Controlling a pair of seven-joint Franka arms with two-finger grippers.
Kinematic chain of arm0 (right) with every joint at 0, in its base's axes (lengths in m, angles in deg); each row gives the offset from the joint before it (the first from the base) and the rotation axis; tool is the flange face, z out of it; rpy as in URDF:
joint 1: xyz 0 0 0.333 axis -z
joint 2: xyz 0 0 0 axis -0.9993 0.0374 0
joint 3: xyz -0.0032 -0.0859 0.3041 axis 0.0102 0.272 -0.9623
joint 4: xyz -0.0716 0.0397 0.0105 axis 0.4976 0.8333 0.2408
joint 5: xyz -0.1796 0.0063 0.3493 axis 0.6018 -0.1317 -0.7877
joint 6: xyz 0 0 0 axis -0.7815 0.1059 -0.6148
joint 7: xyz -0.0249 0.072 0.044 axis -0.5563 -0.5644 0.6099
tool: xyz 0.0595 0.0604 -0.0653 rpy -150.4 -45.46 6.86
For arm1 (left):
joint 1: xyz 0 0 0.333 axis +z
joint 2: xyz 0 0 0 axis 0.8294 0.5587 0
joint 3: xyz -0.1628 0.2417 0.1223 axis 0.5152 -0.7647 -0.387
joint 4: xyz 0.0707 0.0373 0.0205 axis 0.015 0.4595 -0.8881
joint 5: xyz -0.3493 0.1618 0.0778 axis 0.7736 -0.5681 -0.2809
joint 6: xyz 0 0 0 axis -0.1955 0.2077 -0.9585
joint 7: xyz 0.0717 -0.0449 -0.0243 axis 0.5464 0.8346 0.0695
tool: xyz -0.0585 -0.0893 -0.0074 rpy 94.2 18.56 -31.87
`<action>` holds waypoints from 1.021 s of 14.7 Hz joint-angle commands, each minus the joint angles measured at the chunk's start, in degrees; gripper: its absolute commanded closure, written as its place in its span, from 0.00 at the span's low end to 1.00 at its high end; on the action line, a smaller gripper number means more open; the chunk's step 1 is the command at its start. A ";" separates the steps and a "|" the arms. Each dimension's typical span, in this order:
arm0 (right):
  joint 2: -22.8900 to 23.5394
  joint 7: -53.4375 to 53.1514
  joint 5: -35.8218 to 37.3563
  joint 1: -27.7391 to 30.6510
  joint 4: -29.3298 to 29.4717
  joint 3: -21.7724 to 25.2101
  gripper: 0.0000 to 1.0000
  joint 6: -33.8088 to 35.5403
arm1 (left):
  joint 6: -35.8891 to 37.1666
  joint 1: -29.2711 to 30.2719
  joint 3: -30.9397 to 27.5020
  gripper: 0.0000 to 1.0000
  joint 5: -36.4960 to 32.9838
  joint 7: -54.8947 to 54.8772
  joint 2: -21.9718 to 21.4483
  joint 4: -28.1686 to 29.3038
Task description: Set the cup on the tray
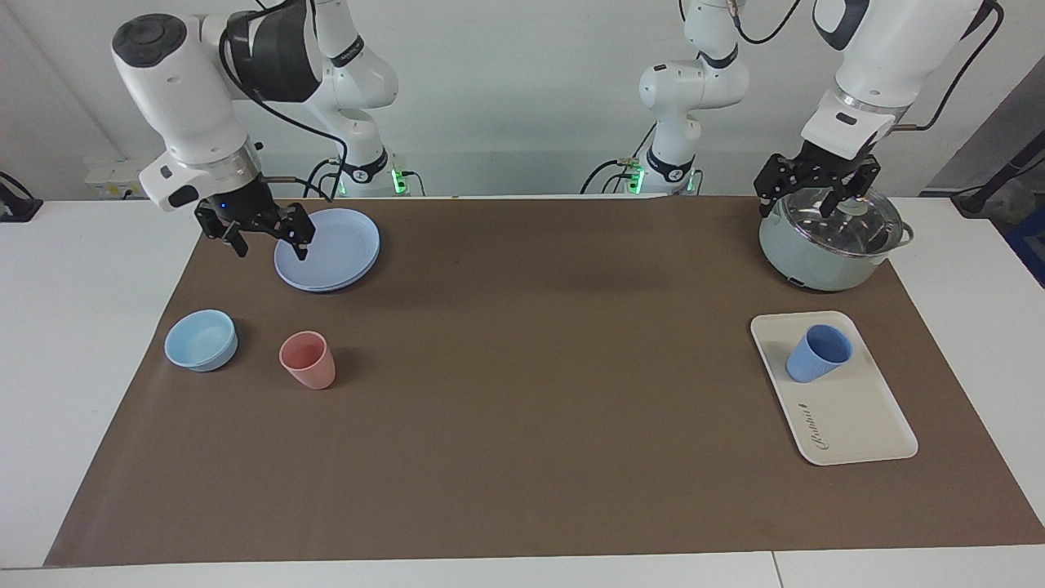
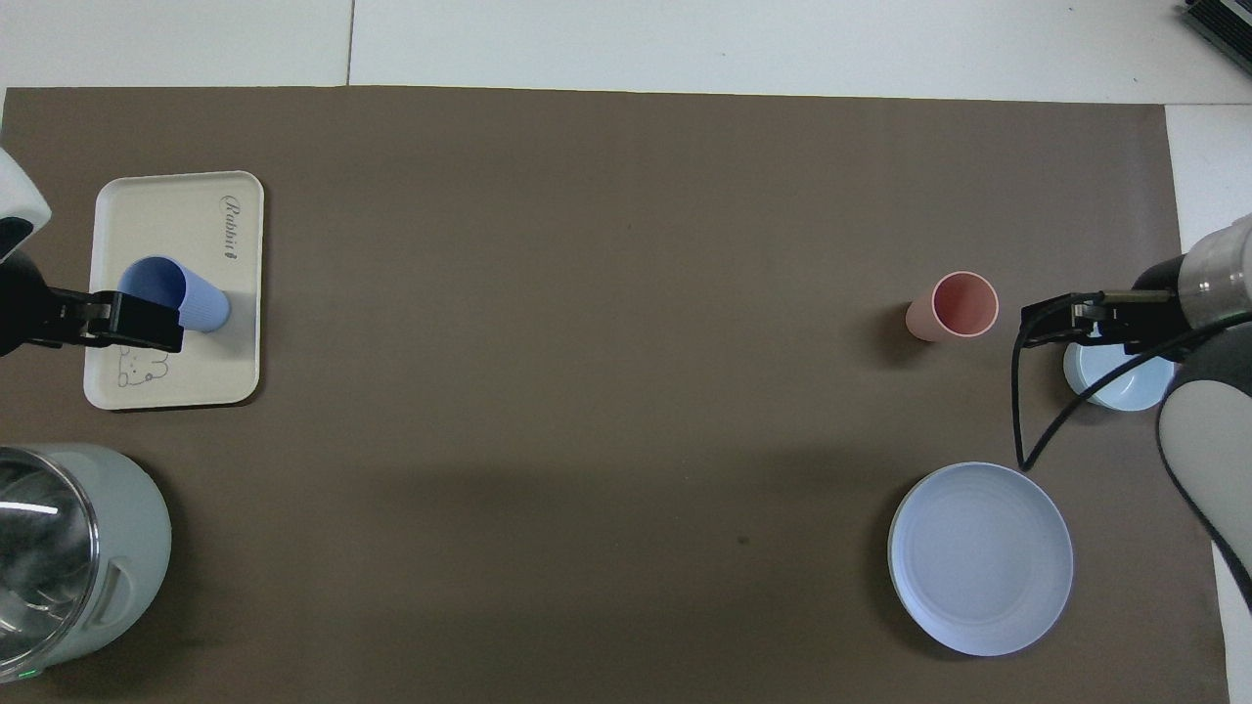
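Observation:
The periwinkle-blue cup [image 1: 819, 353] stands upright on the cream-white tray [image 1: 853, 420], at the tray's end nearer the robots, toward the left arm's end of the table. It also shows in the overhead view [image 2: 201, 305] on the tray [image 2: 176, 220]. My left gripper [image 1: 804, 204] is open and empty, raised by the tray and apart from the cup. In the overhead view this gripper [image 2: 147, 328] overlaps the cup's rim. My right gripper [image 1: 272, 247] is open and empty, raised near the light-blue bowl and the pink cup; it also shows in the overhead view [image 2: 1037, 328].
A pale-green pot with a glass lid [image 1: 829, 245] [image 2: 68, 557] stands nearer the robots than the tray. At the right arm's end are a round blue plate [image 1: 335, 245] [image 2: 978, 557], a light-blue bowl [image 1: 201, 339] [image 2: 1125, 386] and a pink cup [image 1: 308, 359] [image 2: 954, 305].

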 commanded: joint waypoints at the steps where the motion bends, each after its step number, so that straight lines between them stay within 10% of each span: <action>1: 1.29 0.04 -1.14 0.56 6.33 0.38 0.01 5.34 | 0.88 -0.63 -0.03 0.00 -0.09 -0.68 0.04 -0.20; 15: 5.95 -1.02 -0.71 -0.41 16.19 0.12 0.00 14.58 | 1.58 1.75 -0.38 0.00 -0.09 -0.24 -0.14 0.33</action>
